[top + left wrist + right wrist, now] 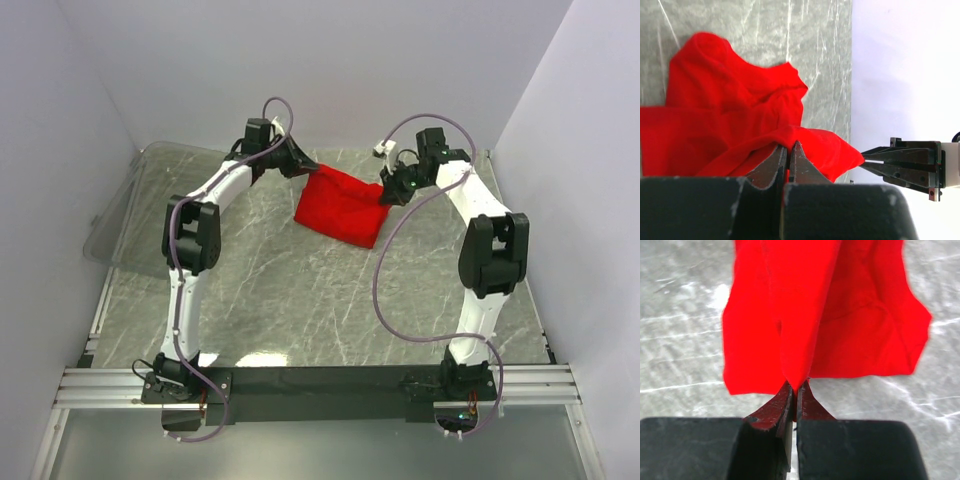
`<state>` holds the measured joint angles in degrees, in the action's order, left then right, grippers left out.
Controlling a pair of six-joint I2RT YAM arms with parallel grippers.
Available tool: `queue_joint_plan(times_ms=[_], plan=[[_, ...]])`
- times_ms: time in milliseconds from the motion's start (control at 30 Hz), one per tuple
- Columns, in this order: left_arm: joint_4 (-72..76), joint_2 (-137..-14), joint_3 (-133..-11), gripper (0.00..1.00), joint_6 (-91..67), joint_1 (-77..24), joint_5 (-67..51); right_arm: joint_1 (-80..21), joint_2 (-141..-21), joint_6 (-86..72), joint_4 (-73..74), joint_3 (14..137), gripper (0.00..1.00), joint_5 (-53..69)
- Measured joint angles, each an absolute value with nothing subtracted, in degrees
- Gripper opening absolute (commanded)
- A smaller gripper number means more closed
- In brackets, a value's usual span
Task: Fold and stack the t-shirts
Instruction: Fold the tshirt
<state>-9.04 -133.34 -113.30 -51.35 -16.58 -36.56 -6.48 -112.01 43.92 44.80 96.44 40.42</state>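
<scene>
The plain red t-shirt point(342, 206) hangs bunched between my two grippers above the far middle of the table. My left gripper point(303, 168) is shut on its left upper corner; in the left wrist view the cloth point(735, 120) is pinched at the fingertips point(789, 146). My right gripper point(388, 193) is shut on the right corner; in the right wrist view the fabric point(815, 315) droops from the closed tips point(796, 386). The right gripper's fingers point(900, 162) also show in the left wrist view, just right of the cloth.
A clear plastic bin point(140, 205) leans at the table's far left edge. The grey marble tabletop point(300, 300) spreads in front of the shirt. White walls point(340, 60) close the back and sides. A black rail point(320, 380) carries both arm bases at the near edge.
</scene>
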Motion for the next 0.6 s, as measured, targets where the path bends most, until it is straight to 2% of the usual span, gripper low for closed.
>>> queue_joint_plan(times_ms=[600], plan=[[-3.84, -143.61, -119.00, 0.01, -56.51, -16.86, -35.55, -5.48, -116.86, 39.59, 38.79, 97.82, 0.00, 34.37]])
